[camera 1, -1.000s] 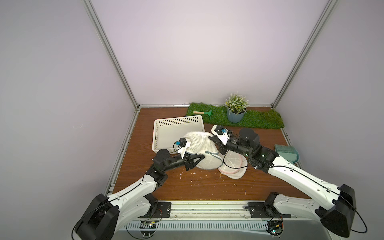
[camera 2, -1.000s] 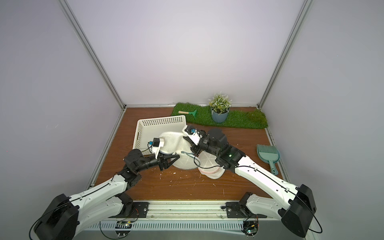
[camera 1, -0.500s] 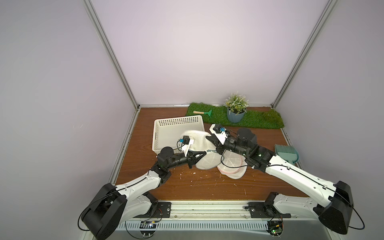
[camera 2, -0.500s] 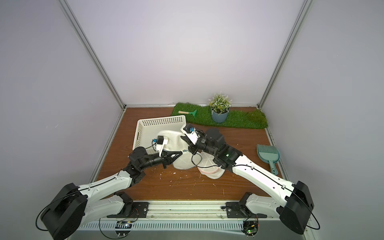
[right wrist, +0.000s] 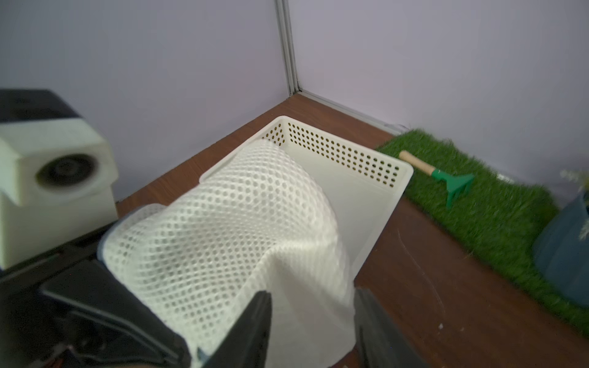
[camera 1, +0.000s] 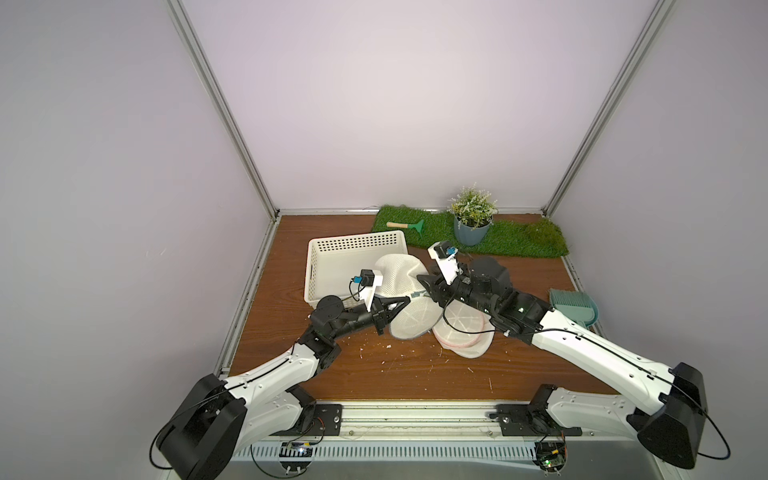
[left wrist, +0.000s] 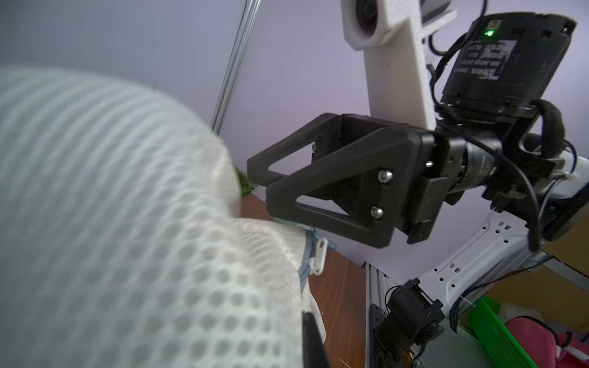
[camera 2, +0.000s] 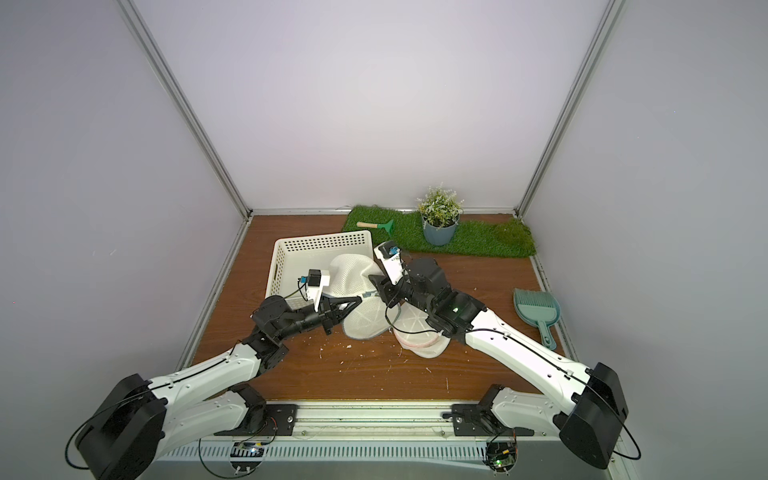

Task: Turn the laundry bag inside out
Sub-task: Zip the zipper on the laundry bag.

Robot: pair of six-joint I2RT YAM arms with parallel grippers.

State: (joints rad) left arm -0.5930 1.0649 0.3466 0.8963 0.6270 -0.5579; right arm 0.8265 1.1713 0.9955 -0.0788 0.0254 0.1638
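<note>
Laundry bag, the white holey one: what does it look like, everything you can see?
The laundry bag is soft white netting full of little round holes, with blue-grey edging and a small white zip tab. It humps up crumpled, partly over the white basket, its lower part hanging above the wooden table. The left gripper pinches its edge; the right gripper stands open around a fold.

Wooden tabletop (camera 1: 386, 374): brown, grain visible, surface matt. Plain lilac walls (camera 1: 395, 104) enclose it behind and on both sides. Aluminium posts (camera 1: 224, 112) rise from its two far corners. A metal rail (camera 1: 415, 419) runs along its near edge. Lighting even and diffuse.
</note>
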